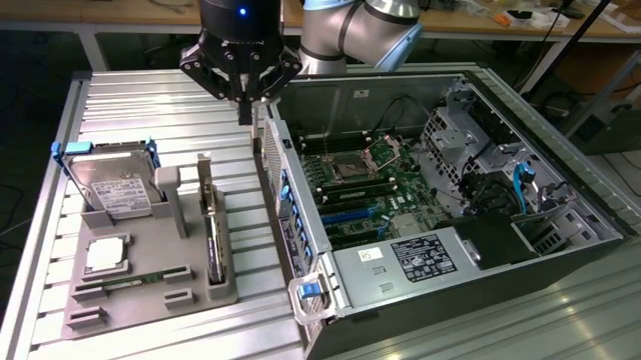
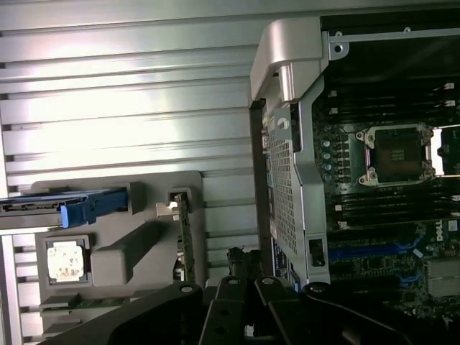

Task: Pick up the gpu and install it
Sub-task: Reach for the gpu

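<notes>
In the exterior view's lower left, the gpu [image 1: 212, 232] [image 2: 185, 241] stands on its long edge in a slot of the grey holder tray [image 1: 150, 300]. It is a thin dark board with a pale metal bracket at its far end. It lies below and to the exterior view's left of the gripper [image 1: 245, 116], well apart from it. The gripper hangs at top centre, over the wall of the open computer case [image 1: 421, 195] that faces the tray. Its fingers are pressed together and pinch nothing.

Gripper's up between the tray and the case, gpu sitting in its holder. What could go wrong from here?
1. The gripper hangs shut, close beside the case wall facing the tray. If it goes down there, it could clip that edge.
2. The gpu stands on edge in a narrow tray slot next to a gray post. An off-centre grip could tilt or jam it.
</notes>
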`<state>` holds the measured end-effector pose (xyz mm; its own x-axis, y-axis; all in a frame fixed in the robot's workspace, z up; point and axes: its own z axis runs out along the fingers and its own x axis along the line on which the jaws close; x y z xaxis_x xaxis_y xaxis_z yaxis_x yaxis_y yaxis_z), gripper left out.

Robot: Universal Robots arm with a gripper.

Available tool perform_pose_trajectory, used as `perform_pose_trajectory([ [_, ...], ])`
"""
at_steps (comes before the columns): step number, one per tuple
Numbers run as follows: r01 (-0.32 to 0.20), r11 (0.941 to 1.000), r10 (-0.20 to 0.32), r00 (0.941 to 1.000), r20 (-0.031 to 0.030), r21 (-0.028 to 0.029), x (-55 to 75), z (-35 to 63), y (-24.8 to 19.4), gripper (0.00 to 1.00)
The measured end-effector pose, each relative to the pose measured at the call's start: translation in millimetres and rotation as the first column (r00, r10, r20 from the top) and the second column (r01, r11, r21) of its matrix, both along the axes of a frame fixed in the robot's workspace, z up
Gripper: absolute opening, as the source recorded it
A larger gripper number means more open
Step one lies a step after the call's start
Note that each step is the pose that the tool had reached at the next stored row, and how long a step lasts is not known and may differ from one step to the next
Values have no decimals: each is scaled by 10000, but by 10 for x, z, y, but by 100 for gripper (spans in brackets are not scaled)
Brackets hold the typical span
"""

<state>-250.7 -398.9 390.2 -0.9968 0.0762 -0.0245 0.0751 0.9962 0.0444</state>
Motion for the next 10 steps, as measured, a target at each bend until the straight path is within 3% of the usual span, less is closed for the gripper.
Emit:
perform_pose_trajectory([
  [10, 0, 10000, 0, 10000, 0, 0, -41, 0, 0, 11],
])
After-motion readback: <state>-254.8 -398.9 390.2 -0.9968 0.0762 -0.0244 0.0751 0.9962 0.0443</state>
